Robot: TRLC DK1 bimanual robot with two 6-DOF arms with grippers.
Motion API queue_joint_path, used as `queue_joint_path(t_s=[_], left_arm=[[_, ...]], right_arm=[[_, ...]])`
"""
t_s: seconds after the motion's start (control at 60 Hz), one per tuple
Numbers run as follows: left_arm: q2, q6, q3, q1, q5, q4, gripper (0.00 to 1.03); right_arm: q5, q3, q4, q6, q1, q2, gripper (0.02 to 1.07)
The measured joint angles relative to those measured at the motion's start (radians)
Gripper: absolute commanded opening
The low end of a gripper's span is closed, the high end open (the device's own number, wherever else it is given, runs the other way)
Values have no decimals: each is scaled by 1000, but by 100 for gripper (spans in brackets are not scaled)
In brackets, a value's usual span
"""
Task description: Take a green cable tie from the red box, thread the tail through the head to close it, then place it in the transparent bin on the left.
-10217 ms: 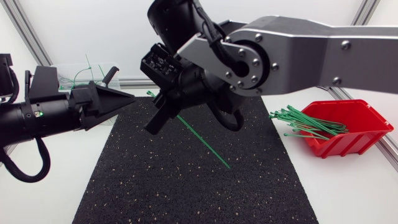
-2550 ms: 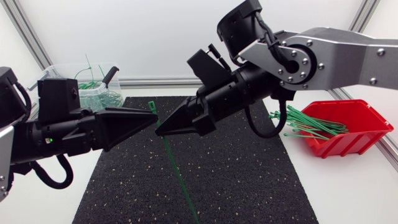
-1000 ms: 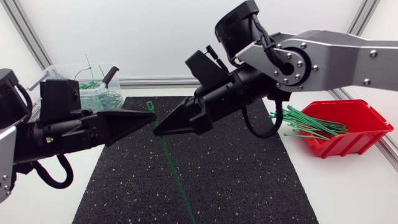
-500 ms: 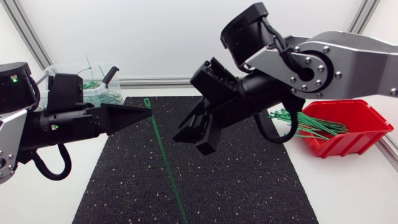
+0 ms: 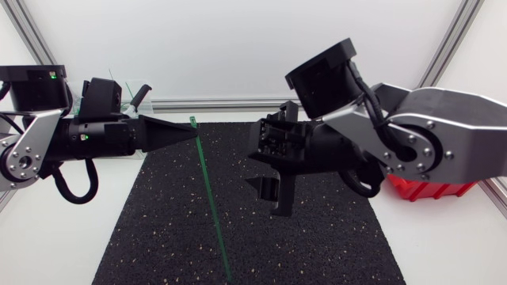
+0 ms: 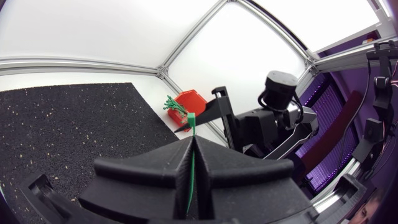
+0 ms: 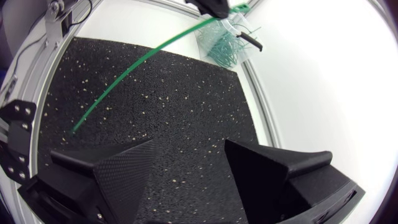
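Mat (image 5: 158,229), left claw (image 5: 194,133) pinching tie (image 5: 207,198) (box (image 5: 432,191) half-hidden)

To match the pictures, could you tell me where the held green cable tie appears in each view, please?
Head view: the cable tie hangs from the left gripper over the black mat.
Left wrist view: the cable tie is pinched between its own gripper's fingers.
Right wrist view: the cable tie arcs over the mat, ahead of the right gripper.
Shared landmark: the black mat.

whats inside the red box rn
A bundle of green cable ties lies in the red box, ends poking over its rim, as the left wrist view shows. How many cannot be told. In the head view the right arm covers the box almost wholly.
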Motion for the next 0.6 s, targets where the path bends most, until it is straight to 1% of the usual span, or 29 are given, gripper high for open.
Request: queue_joint_path(t_s=[0.15, 0.2, 0.3, 0.417, 0.6], left_arm=[[51, 28, 67, 24, 27, -67, 3], [76, 48, 95, 30, 39, -101, 3], [129, 118, 150, 34, 42, -213, 3], [205, 231, 213, 34, 42, -358, 3], [296, 338, 286, 34, 42, -488, 3]], right_arm=[[66, -36, 43, -144, 43, 0, 89], [89, -36, 62, -180, 45, 6, 95], [122, -35, 85, -248, 54, 23, 97], [165, -36, 139, -330, 79, 46, 98], [215, -45, 266, -440, 116, 69, 101]])
